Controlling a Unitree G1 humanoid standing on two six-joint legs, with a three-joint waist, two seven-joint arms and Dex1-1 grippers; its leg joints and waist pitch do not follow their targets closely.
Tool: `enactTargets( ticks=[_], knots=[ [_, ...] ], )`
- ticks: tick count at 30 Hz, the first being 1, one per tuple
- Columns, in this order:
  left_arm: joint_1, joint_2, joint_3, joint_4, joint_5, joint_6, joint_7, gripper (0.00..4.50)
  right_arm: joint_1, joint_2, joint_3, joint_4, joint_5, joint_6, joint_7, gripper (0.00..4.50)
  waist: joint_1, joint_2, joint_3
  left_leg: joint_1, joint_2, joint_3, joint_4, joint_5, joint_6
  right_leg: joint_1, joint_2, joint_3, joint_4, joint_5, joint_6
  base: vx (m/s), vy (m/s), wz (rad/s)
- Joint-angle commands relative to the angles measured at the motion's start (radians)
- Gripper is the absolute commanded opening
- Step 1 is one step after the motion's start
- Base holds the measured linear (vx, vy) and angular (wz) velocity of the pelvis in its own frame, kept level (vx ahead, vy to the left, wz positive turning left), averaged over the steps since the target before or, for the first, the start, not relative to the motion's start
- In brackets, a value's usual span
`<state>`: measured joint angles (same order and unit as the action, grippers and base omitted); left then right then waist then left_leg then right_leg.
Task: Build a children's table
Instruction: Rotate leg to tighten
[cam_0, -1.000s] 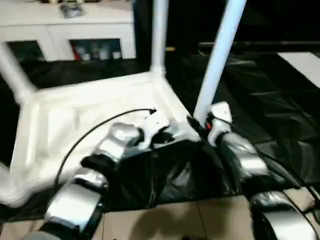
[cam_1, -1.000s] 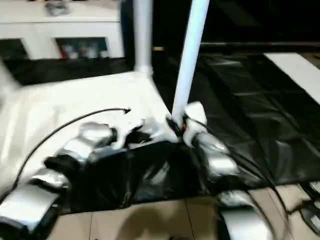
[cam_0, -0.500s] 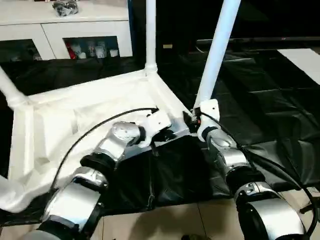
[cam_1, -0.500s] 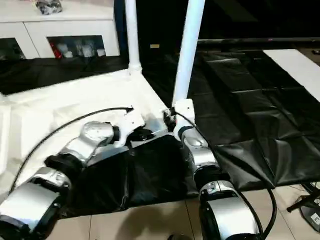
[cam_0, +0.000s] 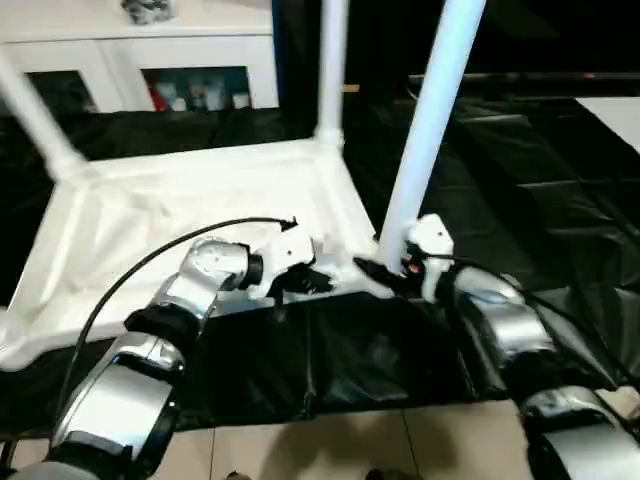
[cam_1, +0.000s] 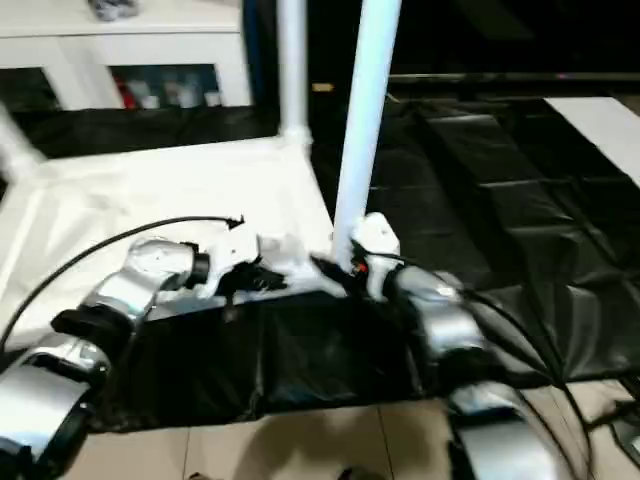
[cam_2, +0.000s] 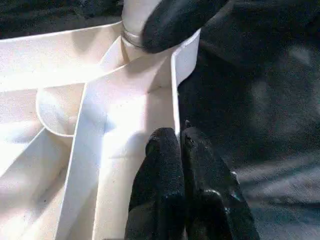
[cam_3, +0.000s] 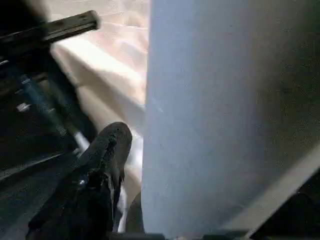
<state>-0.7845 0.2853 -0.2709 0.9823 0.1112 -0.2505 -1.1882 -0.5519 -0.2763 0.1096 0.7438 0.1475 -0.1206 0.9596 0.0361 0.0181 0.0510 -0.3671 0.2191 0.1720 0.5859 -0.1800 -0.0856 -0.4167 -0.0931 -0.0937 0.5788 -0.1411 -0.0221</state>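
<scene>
The tabletop (cam_0: 190, 215) lies upside down on black sheeting (cam_0: 520, 170); the near-corner leg (cam_0: 432, 110), gripped by the right claw (cam_3: 125, 200), has been brought nearer upright. The left claw (cam_2: 180, 150), pressed together, rests on the rim.

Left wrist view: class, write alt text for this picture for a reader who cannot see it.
The left gripper, its two black fingers pressed together, rests at the edge wall of the upturned white tabletop, whose ribbed underside faces the camera. Beyond it, a black finger of the other gripper lies against the base of a white leg standing in the corner socket, over black sheeting.
</scene>
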Motion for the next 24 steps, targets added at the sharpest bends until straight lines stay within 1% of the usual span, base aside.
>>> enactTargets(
  ticks=[1, 2, 3, 4, 5, 7, 8, 9, 11, 12, 14, 16, 19, 20, 21, 22, 23, 24],
  knots=[
    [-0.009, -0.009, -0.025, -0.011, 0.008, -0.016, -0.028, 0.0, 0.007, 0.0, 0.042, -0.049, 0.024, 0.015, 0.094, 2.79, 0.004, 0.004, -0.069, 0.011, 0.013, 0.012, -0.068, -0.285, 0.077, 0.063, -0.04, 0.04, -0.061, -0.257, -0.25, 0.0, 0.0, 0.0],
    [-0.011, -0.006, -0.024, -0.007, 0.005, -0.021, -0.042, 0.0, 0.019, -0.017, 0.055, -0.069, 0.037, 0.032, 0.159, 2.71, 0.004, 0.003, -0.068, 0.009, 0.012, 0.011, -0.069, -0.284, 0.076, 0.065, -0.039, 0.04, -0.062, -0.26, -0.248, 0.0, 0.0, 0.0],
    [-0.011, -0.005, -0.024, -0.005, 0.005, -0.024, -0.049, 0.0, 0.023, -0.023, 0.058, -0.077, 0.041, 0.039, 0.185, 2.67, 0.007, 0.004, -0.069, 0.01, 0.013, 0.011, -0.069, -0.285, 0.077, 0.064, -0.04, 0.04, -0.062, -0.262, -0.245, 0.0, 0.0, 0.0],
    [-0.012, -0.005, -0.024, -0.003, 0.005, -0.026, -0.053, 0.0, 0.026, -0.027, 0.058, -0.082, 0.042, 0.044, 0.201, 2.49, 0.009, 0.003, -0.071, 0.011, 0.013, 0.012, -0.067, -0.28, 0.077, 0.064, -0.04, 0.04, -0.061, -0.256, -0.246, 0.0, 0.0, 0.0],
    [-0.013, -0.004, -0.024, -0.001, 0.005, -0.028, -0.06, 0.0, 0.03, -0.033, 0.06, -0.087, 0.044, 0.058, 0.228, 2.49, 0.012, 0.003, -0.071, 0.01, 0.013, 0.012, -0.067, -0.27, 0.078, 0.064, -0.041, 0.041, -0.06, -0.243, -0.249, 0.0, 0.0, 0.0],
    [-0.013, -0.003, -0.025, 0.003, 0.002, -0.028, -0.078, 0.0, 0.037, -0.051, 0.073, -0.093, 0.038, 0.078, 0.28, 2.26, 0.017, 0.004, -0.072, 0.008, 0.013, 0.011, -0.066, -0.25, 0.08, 0.066, -0.041, 0.04, -0.057, -0.226, -0.249, 0.0, 0.0, 0.0],
    [-0.014, -0.002, -0.026, 0.004, 0.002, -0.028, -0.083, 0.0, 0.039, -0.057, 0.077, -0.096, 0.037, 0.084, 0.293, 2.26, 0.018, 0.002, -0.072, 0.008, 0.012, 0.011, -0.066, -0.248, 0.081, 0.066, -0.041, 0.04, -0.058, -0.225, -0.249, 0.0, 0.0, 0.0],
    [-0.014, -0.001, -0.026, 0.005, 0.001, -0.028, -0.088, 0.0, 0.04, -0.061, 0.083, -0.098, 0.037, 0.095, 0.309, 2.08, 0.022, 0.003, -0.072, 0.009, 0.012, 0.012, -0.065, -0.244, 0.081, 0.065, -0.041, 0.04, -0.058, -0.228, -0.248, 0.0, 0.0, 0.0],
    [-0.015, 0.0, -0.028, 0.01, 0.002, -0.029, -0.098, 0.0, 0.041, -0.068, 0.092, -0.106, 0.043, 0.114, 0.333, 2.01, 0.025, 0.003, -0.072, 0.009, 0.012, 0.011, -0.066, -0.247, 0.079, 0.066, -0.042, 0.039, -0.059, -0.24, -0.244, 0.0, 0.0, 0.0],
    [-0.016, 0.0, -0.028, 0.012, 0.002, -0.03, -0.1, 0.0, 0.041, -0.071, 0.095, -0.107, 0.046, 0.122, 0.34, 1.98, 0.024, 0.002, -0.071, 0.009, 0.012, 0.011, -0.067, -0.251, 0.077, 0.065, -0.042, 0.039, -0.06, -0.25, -0.24, 0.0, 0.0, 0.0],
    [-0.016, 0.001, -0.028, 0.014, 0.002, -0.026, -0.106, 0.0, 0.041, -0.069, 0.097, -0.106, 0.047, 0.123, 0.341, 1.97, 0.025, 0.002, -0.071, 0.011, 0.011, 0.011, -0.067, -0.257, 0.073, 0.064, -0.042, 0.039, -0.062, -0.271, -0.233, 0.0, 0.0, 0.0],
    [-0.017, 0.001, -0.026, 0.015, 0.002, -0.022, -0.109, 0.0, 0.043, -0.063, 0.095, -0.102, 0.047, 0.124, 0.336, 1.97, 0.025, 0.001, -0.071, 0.009, 0.011, 0.011, -0.067, -0.258, 0.07, 0.065, -0.043, 0.038, -0.064, -0.288, -0.225, 0.0, 0.0, 0.0],
    [-0.019, -0.005, -0.018, 0.02, 0.005, -0.008, -0.068, 0.0, 0.054, -0.036, 0.07, -0.105, 0.047, 0.145, 0.265, 1.96, 0.024, -0.001, -0.069, 0.009, 0.01, 0.01, -0.069, -0.262, 0.067, 0.063, -0.042, 0.037, -0.067, -0.315, -0.211, 0.0, 0.0, 0.0],
    [-0.019, -0.007, -0.016, 0.021, 0.005, -0.004, -0.061, 0.0, 0.054, -0.033, 0.066, -0.102, 0.043, 0.142, 0.25, 1.96, 0.025, 0.0, -0.068, 0.009, 0.01, 0.01, -0.069, -0.263, 0.065, 0.063, -0.042, 0.037, -0.068, -0.325, -0.208, 0.0, 0.0, 0.0],
    [-0.023, -0.018, -0.009, 0.024, 0.01, 0.02, -0.015, 0.0, 0.055, -0.015, 0.047, -0.081, 0.024, 0.131, 0.171, 1.96, 0.023, -0.001, -0.067, 0.01, 0.011, 0.01, -0.07, -0.271, 0.062, 0.061, -0.043, 0.038, -0.07, -0.345, -0.202, 0.0, 0.0, 0.0],
    [-0.023, -0.018, -0.009, 0.024, 0.01, 0.02, -0.015, 0.0, 0.055, -0.015, 0.047, -0.081, 0.024, 0.131, 0.171, 1.96, 0.022, 0.0, -0.065, 0.01, 0.01, 0.01, -0.071, -0.279, 0.057, 0.059, -0.044, 0.037, -0.072, -0.365, -0.198, 0.0, 0.0, 0.0],
    [-0.03, -0.041, 0.005, 0.028, 0.014, 0.05, 0.059, 0.0, 0.05, 0.016, 0.014, -0.04, -0.007, 0.118, 0.016, 1.96, 0.018, -0.001, -0.063, 0.013, 0.008, 0.007, -0.073, -0.304, 0.047, 0.058, -0.044, 0.034, -0.079, -0.426, -0.18, 0.0, 0.0, 0.0],
    [-0.032, -0.051, 0.01, 0.028, 0.013, 0.062, 0.081, 0.0, 0.048, 0.028, 0.002, -0.025, -0.018, 0.11, -0.043, 1.96, 0.011, 0.0, -0.058, 0.019, 0.006, 0.006, -0.073, -0.332, 0.027, 0.05, -0.046, 0.035, -0.086, -0.485, -0.162, 0.0, 0.0, 0.0]
  ],
)
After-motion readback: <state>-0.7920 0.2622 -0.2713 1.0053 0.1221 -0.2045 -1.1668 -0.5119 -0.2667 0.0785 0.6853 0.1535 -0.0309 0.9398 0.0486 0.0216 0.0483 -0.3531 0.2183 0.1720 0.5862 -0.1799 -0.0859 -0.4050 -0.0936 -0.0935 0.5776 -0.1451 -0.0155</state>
